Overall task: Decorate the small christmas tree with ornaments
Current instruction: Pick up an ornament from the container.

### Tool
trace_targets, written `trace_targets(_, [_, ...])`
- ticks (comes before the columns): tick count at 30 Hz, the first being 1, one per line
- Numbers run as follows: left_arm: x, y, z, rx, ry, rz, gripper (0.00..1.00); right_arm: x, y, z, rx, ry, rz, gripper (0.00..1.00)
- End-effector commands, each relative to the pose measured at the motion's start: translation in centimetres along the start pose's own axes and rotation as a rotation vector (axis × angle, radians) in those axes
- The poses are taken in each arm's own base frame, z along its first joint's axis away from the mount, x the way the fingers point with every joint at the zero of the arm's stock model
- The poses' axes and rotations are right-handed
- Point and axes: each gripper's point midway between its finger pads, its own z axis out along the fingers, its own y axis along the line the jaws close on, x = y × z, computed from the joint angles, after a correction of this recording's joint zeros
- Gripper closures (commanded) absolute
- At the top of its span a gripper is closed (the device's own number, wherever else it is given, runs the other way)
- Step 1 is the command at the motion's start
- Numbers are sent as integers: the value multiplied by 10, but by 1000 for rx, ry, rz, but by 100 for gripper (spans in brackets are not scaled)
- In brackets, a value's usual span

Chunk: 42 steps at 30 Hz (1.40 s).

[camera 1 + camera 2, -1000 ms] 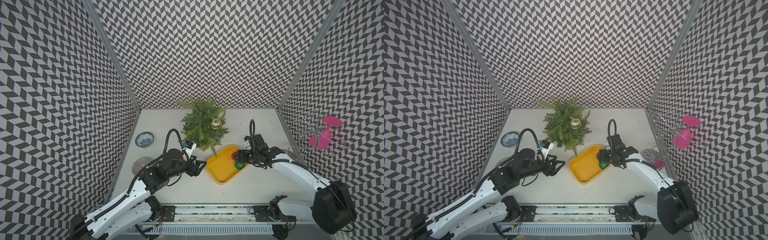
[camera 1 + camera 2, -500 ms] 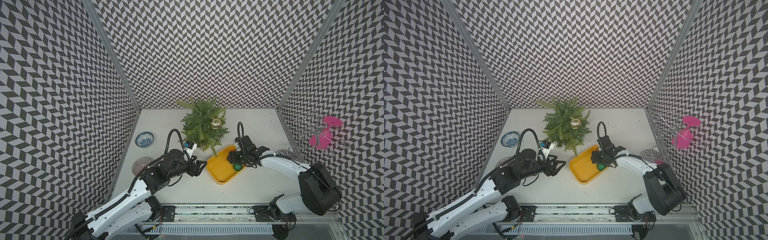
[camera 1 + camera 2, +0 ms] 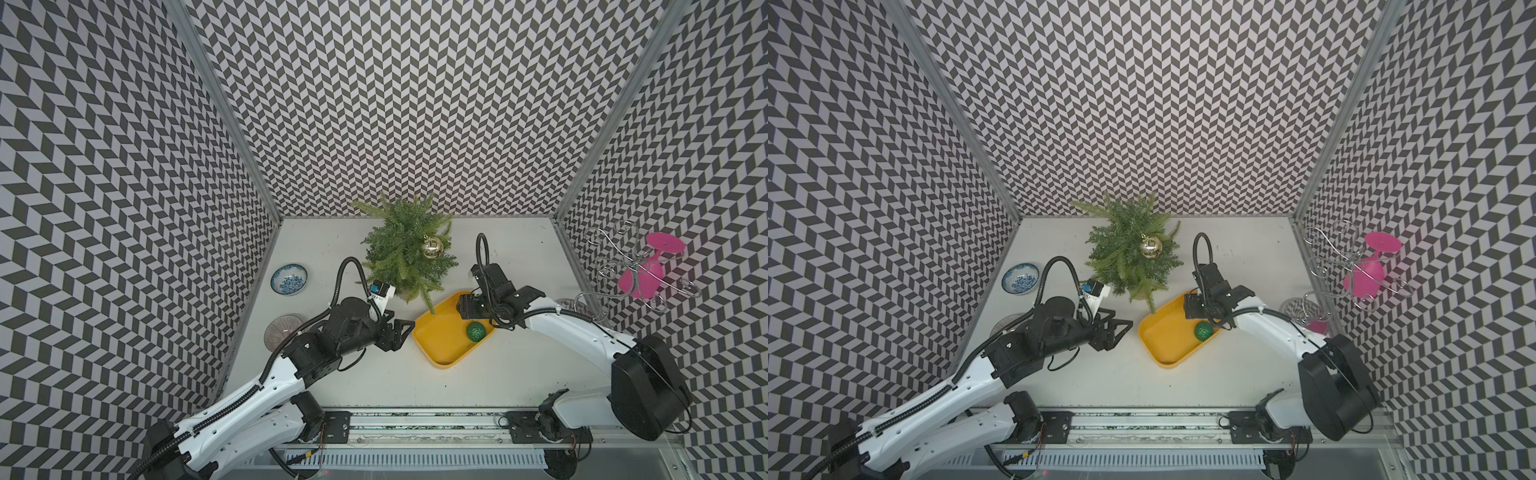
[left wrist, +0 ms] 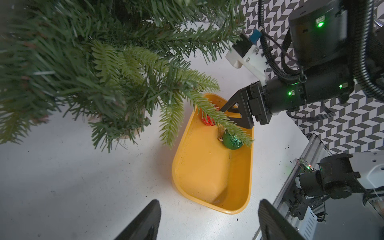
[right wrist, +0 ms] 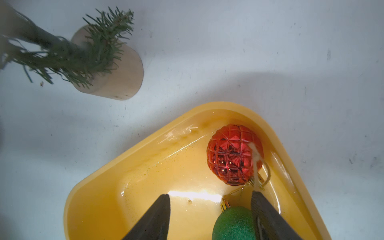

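Note:
The small christmas tree (image 3: 405, 253) (image 3: 1129, 257) stands at the back of the table with a gold ornament (image 3: 431, 248) (image 3: 1150, 246) hanging on it. A yellow tray (image 3: 436, 345) (image 5: 104, 187) in front holds a glittery green ornament (image 3: 476, 331) (image 5: 234, 224) and a red patterned ornament (image 5: 234, 154) (image 4: 207, 119). My right gripper (image 5: 209, 196) (image 3: 461, 307) reaches down into the tray's far corner, open. The green ornament lies below one of its fingers, and the red one's string loop lies just past that fingertip. My left gripper (image 4: 208, 204) (image 3: 409, 330) hovers open and empty beside the tray's left side.
A blue-patterned bowl (image 3: 289, 279) and a dark ribbed dish (image 3: 284, 332) sit at the table's left edge. A wire rack with pink glasses (image 3: 640, 270) stands at the right, a clear glass (image 3: 582, 305) below it. Low tree branches overhang the tray.
My right gripper has shifted left toward the tray's far corner over the red ornament, and its jaws have narrowed. The left arm has not moved.

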Motion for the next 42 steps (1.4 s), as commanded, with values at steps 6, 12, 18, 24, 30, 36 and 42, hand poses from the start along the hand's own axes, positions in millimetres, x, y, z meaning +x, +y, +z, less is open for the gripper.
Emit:
trace_targets(6, [-7, -4, 0, 5, -22, 16, 24, -24, 7, -3, 17, -53, -47, 40])
trace_targets(12, [-6, -2, -2, 1, -28, 6, 24, -24, 1, 12, 57, -41, -69, 36])
trace_targets(18, [-6, -3, -4, 2, -32, 2, 24, -15, -10, 23, 118, 8, -94, 33])
trace_targets(24, [-6, -2, -5, 1, -36, 0, 24, -6, -15, 27, 172, 40, -120, 33])
trace_targets(30, [-7, -4, -3, 7, -32, 7, 24, 6, -22, 37, 237, 78, -148, 32])
trace_targets(36, [-8, -5, -4, 9, -33, 9, 24, 13, -22, 44, 256, 101, -169, 31])
trace_targets(42, [-7, -4, -5, 7, -33, 8, 24, 20, -22, 49, 257, 134, -179, 32])
